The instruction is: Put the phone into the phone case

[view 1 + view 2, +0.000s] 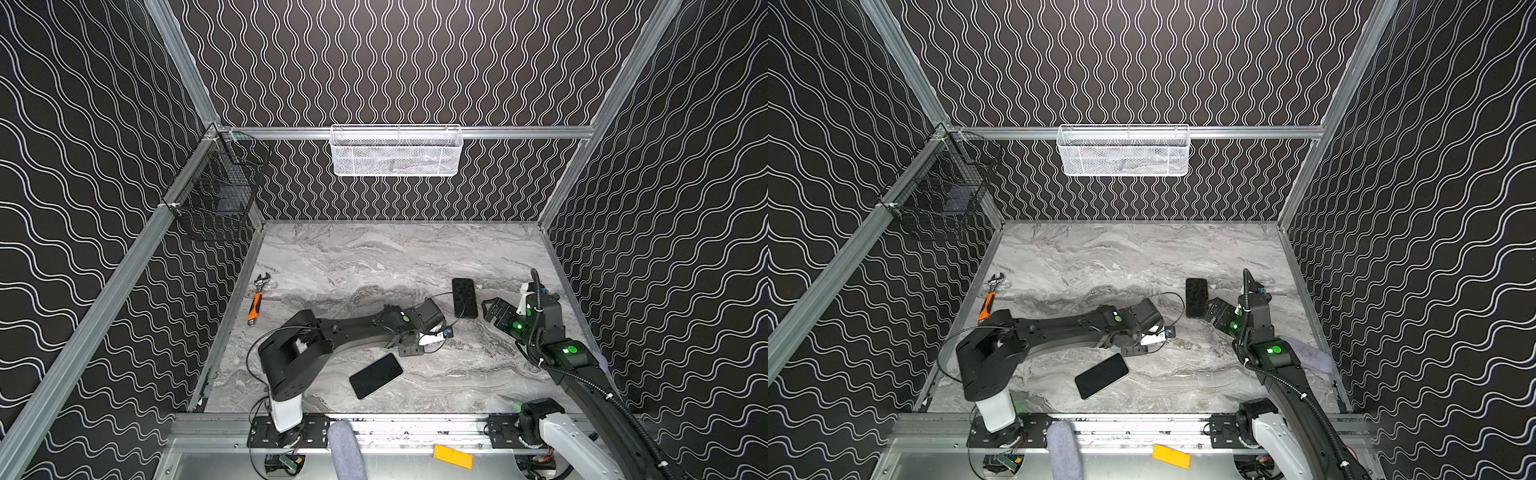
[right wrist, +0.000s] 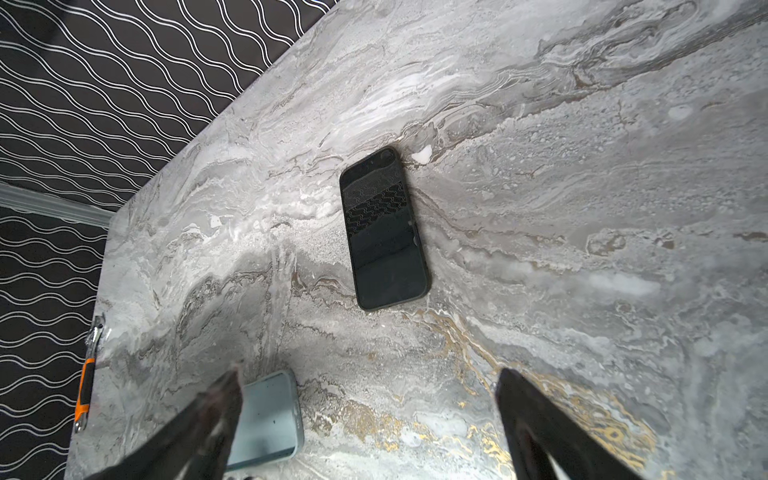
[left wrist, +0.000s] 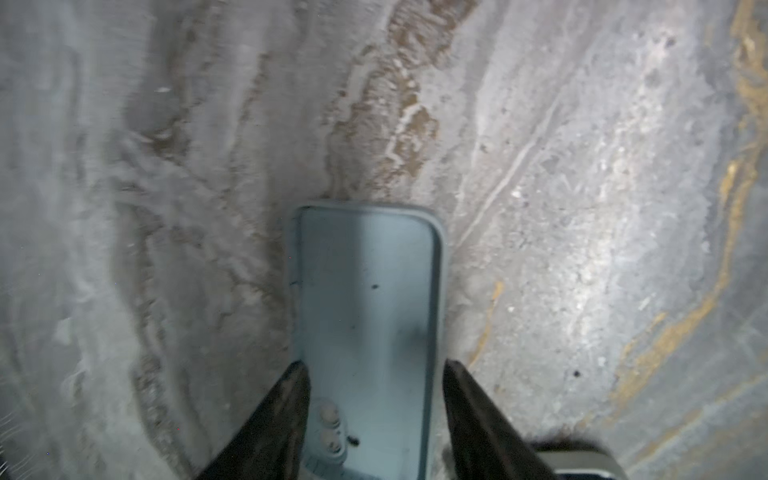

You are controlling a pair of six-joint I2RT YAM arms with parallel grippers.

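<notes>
Grey-veined marble tabletop point(image 1: 374, 257) enclosed by black walls point(image 1: 415, 62) with white wavy lines, seen in both top views.

**View differences.** Only the wrist views show the pale blue phone case point(image 3: 370, 299). It lies flat on the marble near table centre, hidden in both top views beneath the wrist of the left arm point(image 1: 353, 328). In the left wrist view the left gripper point(image 3: 376, 365) has its fingers point(image 3: 291, 415) apart, one at each long side of the case; whether they press it cannot be told. In the right wrist view the phone case point(image 2: 268, 419) sits partly behind one finger of the right gripper point(image 2: 370, 374), whose claw stands wide apart with only bare marble between its tips. The phone point(image 1: 464, 297), black and screen up, lies uncased at about 2 o'clock from table centre, apart from the case. The right gripper is just at its 3 o'clock side.

**Containers (two).**
- White mesh basket point(image 1: 395, 151) on the back rail at 12 o'clock: contents indistinct.
- Black wire basket point(image 1: 216, 187) on the left rail at 10 o'clock: holds a dark boxy item.

**Counts.**
- Two black handsets, with the second handset point(image 1: 376, 376) at 6 o'clock.
- One case.
- One orange-handled adjustable wrench point(image 1: 257, 299) at 9 o'clock.
- One yellow block point(image 1: 453, 456) on the front frame.
</notes>
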